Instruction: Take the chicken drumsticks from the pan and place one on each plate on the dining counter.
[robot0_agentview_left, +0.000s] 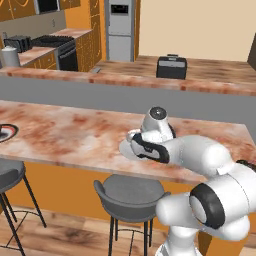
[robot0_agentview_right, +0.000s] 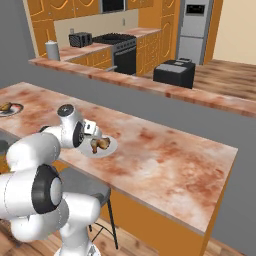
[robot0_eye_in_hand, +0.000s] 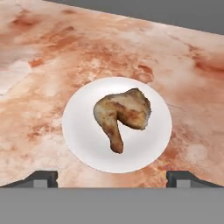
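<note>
**Drumstick resting on near plate; jaws spread wide**

At the 9 o'clock edge of the right base view, a white round plate with a dark rim (robot0_agentview_right: 10, 108) sits on the long reddish-brown and cream mottled marble dining counter (robot0_agentview_right: 165, 150); something golden-brown lies on it, too small to identify with certainty.

In the hand view, a plain pale grey-white round plate (robot0_eye_in_hand: 83, 140) occupies the centre. A glossy golden-brown roasted chicken drumstick (robot0_eye_in_hand: 122, 114) lies on it, meaty end toward 1 o'clock, bone end toward 6 o'clock, fully inside the rim.

The two-finger gripper (robot0_eye_in_hand: 112, 178) hovers above this plate. Its jaws stand wide apart, one tip at 8 o'clock and one at 4 o'clock, clear of the drumstick and holding nothing.

Hazards, as judged from this position:
- A low or sideways retreat could catch the drumstick and roll it off the plate.
- A fingertip clipping the rim could slide the plate toward the counter's near edge.
</note>
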